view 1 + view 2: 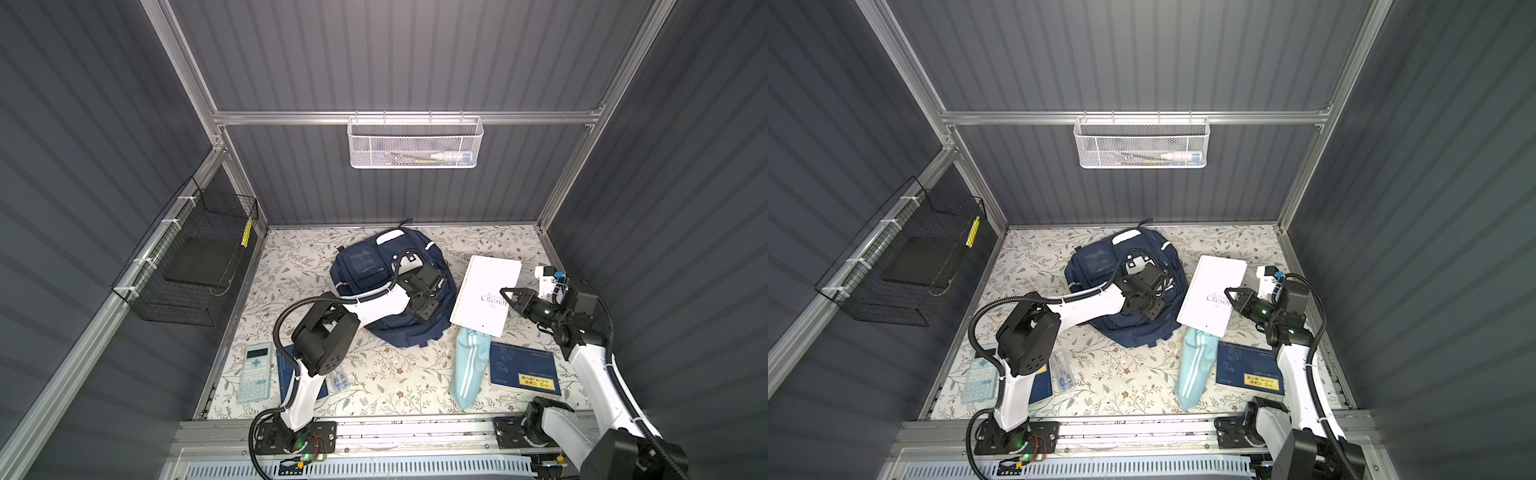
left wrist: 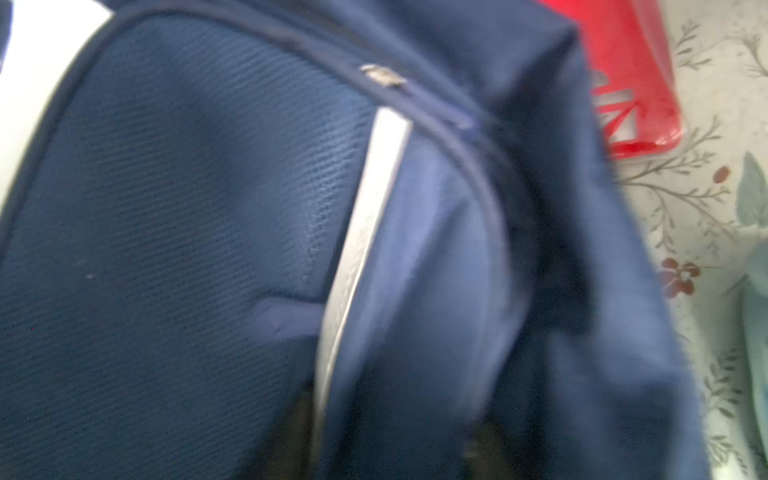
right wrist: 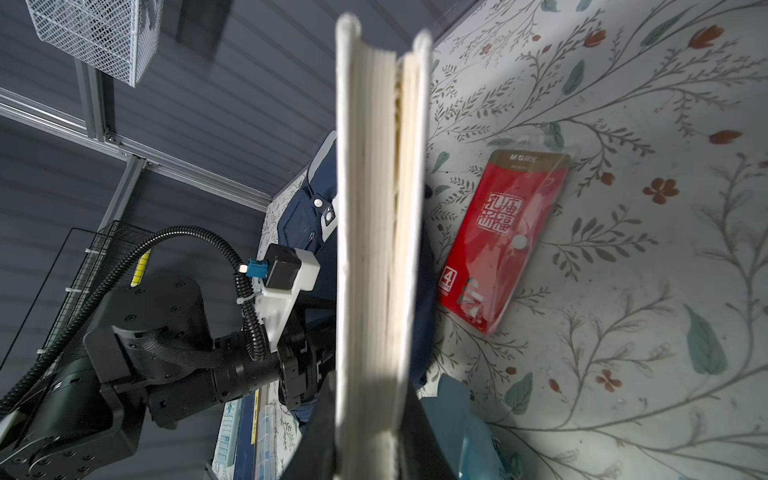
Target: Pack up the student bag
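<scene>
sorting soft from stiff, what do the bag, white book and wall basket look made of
Bag: matte woven navy fabric, weave visible up close. Book: paper pages, stiff white matte cover, probably card. Basket: white-coated metal mesh, judging by its fine holes.

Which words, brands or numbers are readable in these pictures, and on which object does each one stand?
"CRUSOE": cover of the white book; the smaller line above it is partly hidden.
"M&G": top edge of the red packet.
"孔庙祈福": white seal on the same packet.
"4": lower corner of the same packet.
Too small to read: the yellow label on the blue booklet and the keys of the calculator.
</scene>
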{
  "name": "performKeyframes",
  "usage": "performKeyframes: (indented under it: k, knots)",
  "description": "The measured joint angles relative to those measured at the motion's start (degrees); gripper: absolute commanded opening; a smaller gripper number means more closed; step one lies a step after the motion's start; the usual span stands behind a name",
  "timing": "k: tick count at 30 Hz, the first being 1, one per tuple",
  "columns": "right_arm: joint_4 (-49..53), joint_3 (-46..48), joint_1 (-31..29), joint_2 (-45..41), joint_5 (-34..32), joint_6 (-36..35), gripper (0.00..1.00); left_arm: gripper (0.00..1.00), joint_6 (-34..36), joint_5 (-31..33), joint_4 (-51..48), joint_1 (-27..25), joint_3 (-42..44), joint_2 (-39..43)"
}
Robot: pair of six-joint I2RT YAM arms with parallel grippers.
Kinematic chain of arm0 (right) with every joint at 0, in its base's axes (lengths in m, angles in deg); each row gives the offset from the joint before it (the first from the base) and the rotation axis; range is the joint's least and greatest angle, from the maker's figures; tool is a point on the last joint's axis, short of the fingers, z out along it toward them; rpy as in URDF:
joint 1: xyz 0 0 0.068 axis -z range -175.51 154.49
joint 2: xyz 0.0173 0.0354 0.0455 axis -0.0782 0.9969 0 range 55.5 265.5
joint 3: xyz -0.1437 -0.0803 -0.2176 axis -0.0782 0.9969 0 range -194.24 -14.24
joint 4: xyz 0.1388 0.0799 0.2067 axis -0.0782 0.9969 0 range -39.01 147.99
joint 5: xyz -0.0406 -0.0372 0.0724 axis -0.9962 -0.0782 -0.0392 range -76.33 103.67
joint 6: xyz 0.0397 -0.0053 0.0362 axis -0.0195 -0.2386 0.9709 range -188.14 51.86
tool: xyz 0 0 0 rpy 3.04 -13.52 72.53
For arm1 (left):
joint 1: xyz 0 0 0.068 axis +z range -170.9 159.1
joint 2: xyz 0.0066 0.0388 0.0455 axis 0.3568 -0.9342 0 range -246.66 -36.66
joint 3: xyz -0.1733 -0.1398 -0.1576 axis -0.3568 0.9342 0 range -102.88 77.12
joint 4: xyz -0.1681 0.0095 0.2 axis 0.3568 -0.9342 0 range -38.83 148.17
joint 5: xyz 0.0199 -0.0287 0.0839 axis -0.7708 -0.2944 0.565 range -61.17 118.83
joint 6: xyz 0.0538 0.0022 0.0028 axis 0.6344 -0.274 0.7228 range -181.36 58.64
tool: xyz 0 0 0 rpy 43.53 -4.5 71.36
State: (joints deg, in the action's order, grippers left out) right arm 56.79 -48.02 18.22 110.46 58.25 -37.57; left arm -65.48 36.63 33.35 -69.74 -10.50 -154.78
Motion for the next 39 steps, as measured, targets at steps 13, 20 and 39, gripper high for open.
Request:
performKeyframes:
  k: [13,20,39]
  knots:
    - [-2.93,1.68,-14.43,-2.51,-6.73,11.63,0.00,0.00,-4.07,-4.92,-10.36,6.45,-14.88,5.51]
    - [-16.94,2.69,-26.43,11.69,-14.36,21.07,0.00,0.00,-5.55,-7.43,-14.69,7.91,-21.66,6.16]
    - [-42.36,-33.11,-43.87,64.65,-33.46,34.32,0.39,0.00,-6.97,-13.33,-18.29,10.49,-24.96,6.29]
